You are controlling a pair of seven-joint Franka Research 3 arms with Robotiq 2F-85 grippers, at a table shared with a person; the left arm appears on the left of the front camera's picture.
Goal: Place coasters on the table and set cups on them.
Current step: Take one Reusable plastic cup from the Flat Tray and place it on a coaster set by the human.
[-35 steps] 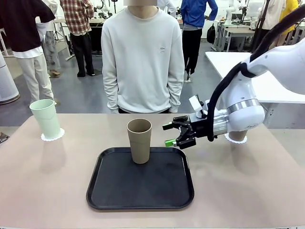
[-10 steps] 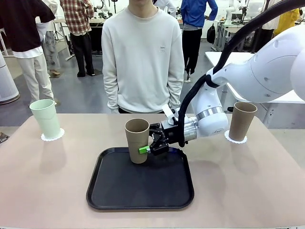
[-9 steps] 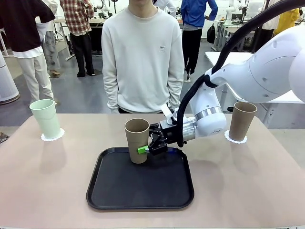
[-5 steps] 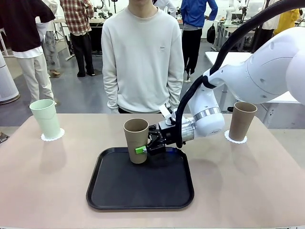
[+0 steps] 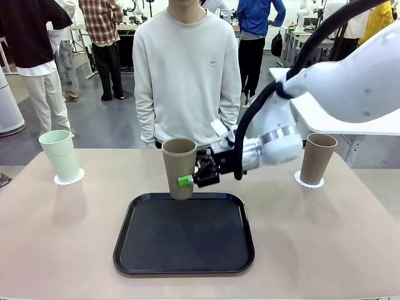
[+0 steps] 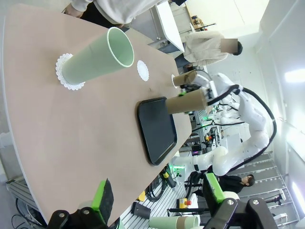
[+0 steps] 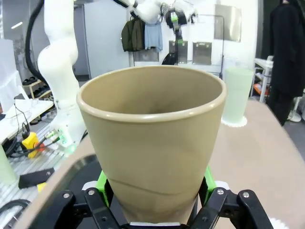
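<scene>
My right gripper (image 5: 186,180) is shut on a brown cup (image 5: 179,167) and holds it just above the far edge of the black tray (image 5: 185,244). In the right wrist view this cup (image 7: 153,143) stands between the green pads (image 7: 102,183). A mint green cup (image 5: 60,154) rests on a coaster (image 5: 69,180) at the table's far left. Another brown cup (image 5: 317,157) stands on a coaster (image 5: 309,182) at the far right. In the left wrist view a bare coaster (image 6: 143,70) lies on the table (image 6: 71,133) beyond the tray (image 6: 157,129). My left gripper (image 6: 157,200) is open and far from everything.
A person in a pale sweatshirt (image 5: 187,75) stands at the far side of the table (image 5: 325,250), hands down. The tray holds nothing. A white table (image 5: 350,115) stands behind at the right.
My right gripper has shut on the brown cup and raised it off the tray, shifting slightly left. The left arm has not moved.
</scene>
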